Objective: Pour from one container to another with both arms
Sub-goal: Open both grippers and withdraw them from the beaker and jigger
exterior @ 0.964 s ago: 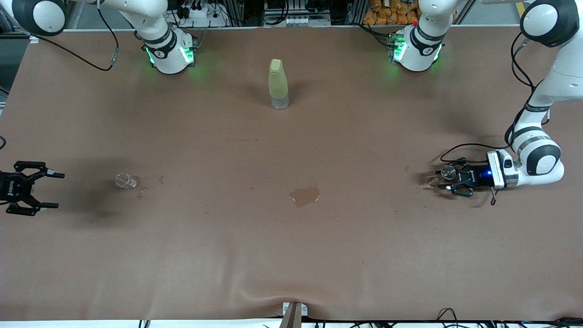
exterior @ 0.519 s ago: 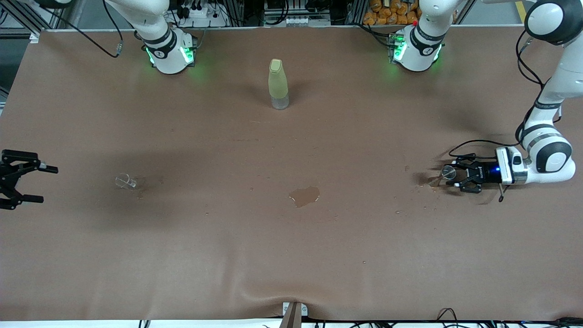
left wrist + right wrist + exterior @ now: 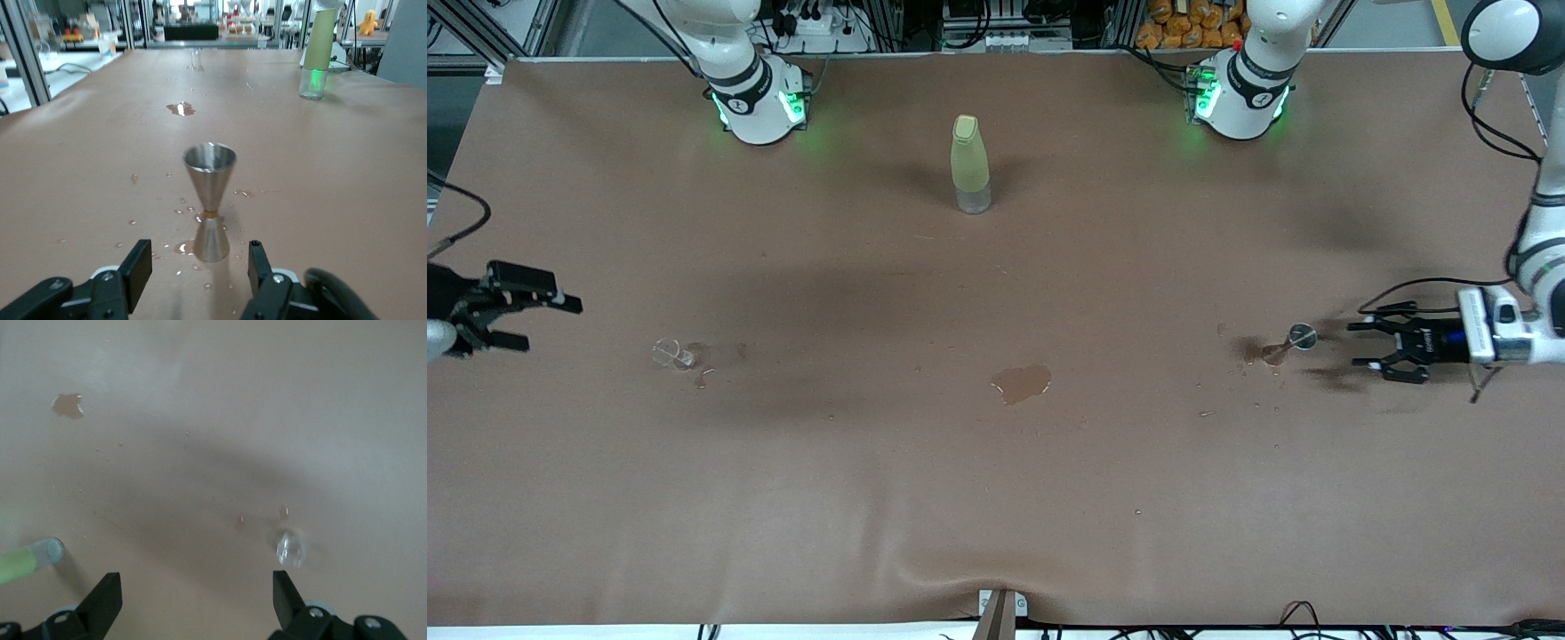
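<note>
A steel hourglass-shaped jigger (image 3: pixel 1300 337) (image 3: pixel 210 200) stands upright on the brown table toward the left arm's end, with wet drops around its foot. My left gripper (image 3: pixel 1360 345) (image 3: pixel 198 267) is open just short of it, low over the table, not touching it. A small clear glass (image 3: pixel 669 353) (image 3: pixel 289 549) stands toward the right arm's end. My right gripper (image 3: pixel 543 320) (image 3: pixel 197 597) is open above the table edge near that glass, holding nothing.
A tall pale green bottle (image 3: pixel 969 164) (image 3: pixel 318 40) stands upright midway between the two arm bases. A brown puddle (image 3: pixel 1021 382) (image 3: pixel 181 108) lies on the table (image 3: pixel 996 498) near the middle. Small splashes lie by the glass and the jigger.
My left gripper has let go of the jigger and drawn back from it toward the table's end. My right gripper has swung up and turned.
</note>
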{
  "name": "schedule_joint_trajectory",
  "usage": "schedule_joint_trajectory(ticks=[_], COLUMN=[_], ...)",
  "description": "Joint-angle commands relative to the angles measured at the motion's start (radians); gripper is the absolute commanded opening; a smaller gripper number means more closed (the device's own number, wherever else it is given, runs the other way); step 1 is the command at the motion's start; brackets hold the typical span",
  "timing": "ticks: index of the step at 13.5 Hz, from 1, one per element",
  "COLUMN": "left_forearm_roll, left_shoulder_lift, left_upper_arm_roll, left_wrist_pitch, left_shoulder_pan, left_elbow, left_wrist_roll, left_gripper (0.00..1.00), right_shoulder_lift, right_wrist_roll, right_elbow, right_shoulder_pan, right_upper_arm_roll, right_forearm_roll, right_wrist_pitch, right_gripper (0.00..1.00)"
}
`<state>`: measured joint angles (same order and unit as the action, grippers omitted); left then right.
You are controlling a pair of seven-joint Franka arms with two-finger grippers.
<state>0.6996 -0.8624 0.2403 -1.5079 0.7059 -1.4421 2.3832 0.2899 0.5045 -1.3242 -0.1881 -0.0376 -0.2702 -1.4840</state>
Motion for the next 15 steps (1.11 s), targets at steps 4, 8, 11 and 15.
schedule_joint_trajectory(ticks=[4, 8, 11, 15], left_forearm_roll=[-0.040, -0.090, -0.167, -0.303], left_shoulder_lift=[0.092, 0.186, 0.258, 0.338], left_upper_arm_roll=[0.095, 0.143, 0.134, 0.134], left_wrist_pitch=[0.046, 0.041, 0.022, -0.023], left_shoulder_pan=[-0.013, -0.070, -0.137, -0.181], left_elbow=[0.074, 0.086, 0.092, 0.091], left_wrist_roll=[-0.341, -0.524, -0.688, -0.973], left_gripper=[0.67, 0.79, 1.00, 1.00], right_shoulder_lift=[-0.192, -0.288, -0.276, -0.271], right_wrist_roll=[-0.368, -0.452, -0.457, -0.458], right_elbow=[-0.217, -0.388, -0.354, -0.348], right_shoulder_pan=[0.012, 0.027, 0.084, 0.084], right_upper_arm_roll=[0.021, 0.050, 0.073, 0.076], right_forearm_roll=[0.147, 0.169, 0.313, 0.313], right_wrist_pitch=[-0.071, -0.208, -0.190, -0.177], right_gripper=[1.00, 1.00, 1.00, 1.00])
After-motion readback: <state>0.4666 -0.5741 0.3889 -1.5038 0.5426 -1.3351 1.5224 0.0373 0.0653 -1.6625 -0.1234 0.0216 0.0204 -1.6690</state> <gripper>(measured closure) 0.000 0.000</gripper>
